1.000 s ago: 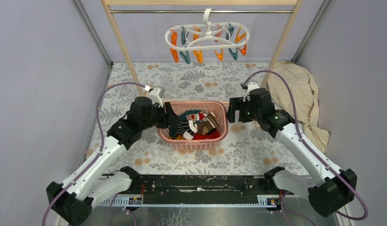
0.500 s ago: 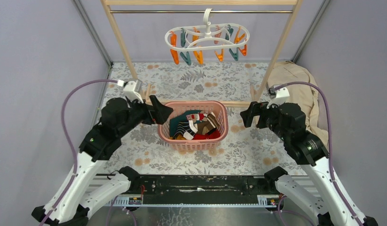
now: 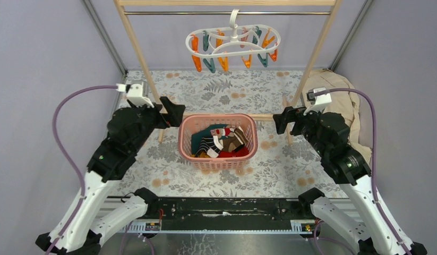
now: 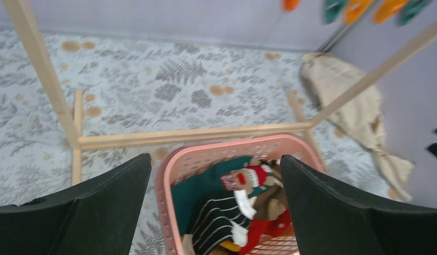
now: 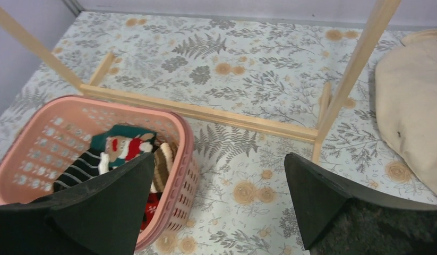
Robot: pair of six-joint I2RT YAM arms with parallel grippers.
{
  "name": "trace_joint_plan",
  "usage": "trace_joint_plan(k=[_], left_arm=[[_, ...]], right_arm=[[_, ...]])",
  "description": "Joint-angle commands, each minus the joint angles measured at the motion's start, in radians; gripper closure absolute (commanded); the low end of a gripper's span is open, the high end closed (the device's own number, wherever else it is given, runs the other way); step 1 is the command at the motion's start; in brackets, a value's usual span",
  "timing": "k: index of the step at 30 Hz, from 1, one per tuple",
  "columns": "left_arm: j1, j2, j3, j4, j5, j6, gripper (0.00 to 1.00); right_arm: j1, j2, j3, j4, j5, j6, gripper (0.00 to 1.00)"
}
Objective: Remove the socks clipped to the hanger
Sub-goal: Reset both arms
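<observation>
the left hand (image 3: 176, 114) and the right hand (image 3: 279, 121) both stand wide open, gripping nothing, with the socks (image 3: 221, 141) heaped in the pink basket (image 3: 219, 162) between them, while only the top view shows the whole hanger (image 3: 233, 42) high beyond both hands.

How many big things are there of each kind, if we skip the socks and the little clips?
Robot arms: 2, the left arm and the right arm
Pink basket: 1
White hanger: 1
Wooden rack: 1
Beige cloth: 1
Total: 6
</observation>
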Motion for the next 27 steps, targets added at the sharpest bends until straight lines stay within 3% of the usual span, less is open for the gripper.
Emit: trace_joint_plan(k=[1,10,21,27], left_arm=[[0.044,0.009,-0.133,0.169,-0.051,0.051,0.02],[0.335,0.030,-0.494,0.457,0.227,-0.064,0.01],[0.348,0.100,-0.624,0.640,0.101,-0.063,0.01],[0.350,0.067,-0.700,0.720,0.001,0.024,0.01]], right_arm=[[0.003,0.036,-0.067,0.137,0.100,-0.039,0.00],[-0.006,0.091,-0.229,0.282,0.173,-0.031,0.00],[-0.163,0.065,-0.486,0.542,0.205,0.009,0.00],[-0.188,0.000,-0.671,0.739,0.367,-0.011,0.00]])
